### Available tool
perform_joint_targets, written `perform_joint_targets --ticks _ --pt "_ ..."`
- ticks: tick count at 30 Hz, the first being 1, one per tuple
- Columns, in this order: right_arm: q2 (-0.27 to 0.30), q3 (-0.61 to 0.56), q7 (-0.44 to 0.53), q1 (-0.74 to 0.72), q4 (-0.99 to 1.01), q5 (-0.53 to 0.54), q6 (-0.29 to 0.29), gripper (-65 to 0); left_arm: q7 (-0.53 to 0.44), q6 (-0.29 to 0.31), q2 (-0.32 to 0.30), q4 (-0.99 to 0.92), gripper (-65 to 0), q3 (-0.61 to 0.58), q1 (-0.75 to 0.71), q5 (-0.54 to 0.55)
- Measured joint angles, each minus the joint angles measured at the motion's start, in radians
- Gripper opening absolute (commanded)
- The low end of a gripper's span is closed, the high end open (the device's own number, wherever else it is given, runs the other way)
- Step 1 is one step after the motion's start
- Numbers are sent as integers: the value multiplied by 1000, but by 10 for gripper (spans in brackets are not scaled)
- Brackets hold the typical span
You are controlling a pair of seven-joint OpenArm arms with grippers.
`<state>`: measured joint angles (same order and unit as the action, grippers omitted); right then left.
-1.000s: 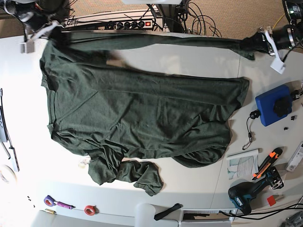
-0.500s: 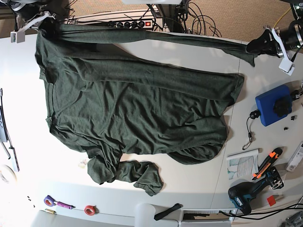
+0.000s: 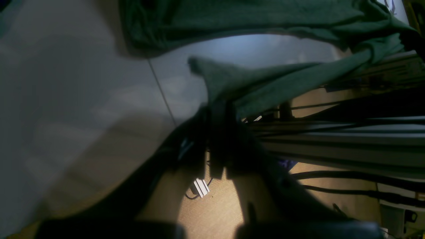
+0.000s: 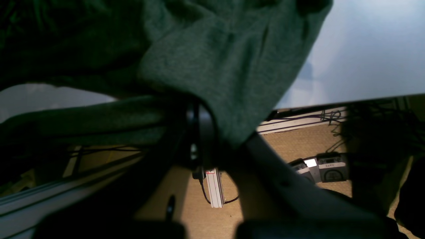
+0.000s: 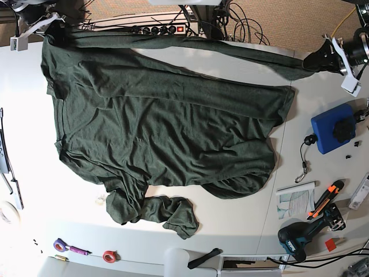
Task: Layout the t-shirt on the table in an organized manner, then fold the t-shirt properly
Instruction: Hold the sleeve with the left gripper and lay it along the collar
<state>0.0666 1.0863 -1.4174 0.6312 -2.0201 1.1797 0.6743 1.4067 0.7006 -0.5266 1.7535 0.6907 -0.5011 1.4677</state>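
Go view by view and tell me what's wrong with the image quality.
Base view: sharp, but glare washes out the table at lower left. Left wrist view: dim, the table smeared by blur, the fingers a black silhouette. Right wrist view: the t-shirt is lit in the middle, black at upper left.

This looks like a workshop or robot lab. A cordless drill (image 5: 300,238) and an orange knife (image 5: 326,198) lie at the lower right of the white table (image 5: 230,231). A power strip (image 5: 158,29) and tangled cables (image 5: 242,23) sit along the top edge.
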Motion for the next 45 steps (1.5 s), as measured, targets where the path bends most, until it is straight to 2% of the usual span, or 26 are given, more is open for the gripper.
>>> perform_joint_targets --ticks 14,18,20,28,31,35,42,45 --pt "0 0 0 -8 0 12 0 -650 0 0 0 0 -650 0 0 0" --pt "0 0 0 -8 0 88 8 -650 0 0 0 0 -650 0 6 -1" --pt "0 0 1 -11 -2 132 23 -650 -1 0 0 0 -650 0 24 -1" --pt "0 0 -3 -154 -2 125 23 -650 -24 0 6 0 -650 2 171 -3" --pt "0 0 -3 -224 -2 35 23 -650 -35 0 5 0 -650 -20 239 -3" --pt "0 -19 1 -271 -2 -95 23 -650 -113 0 5 0 -650 -104 290 -21" --pt "0 -217 137 -271 0 -353 -4 -650 -252 -4 5 0 -650 -310 321 -270" --pt "0 -296 196 -271 0 -467 -39 -650 -257 -4 5 0 -650 -336 322 -307"
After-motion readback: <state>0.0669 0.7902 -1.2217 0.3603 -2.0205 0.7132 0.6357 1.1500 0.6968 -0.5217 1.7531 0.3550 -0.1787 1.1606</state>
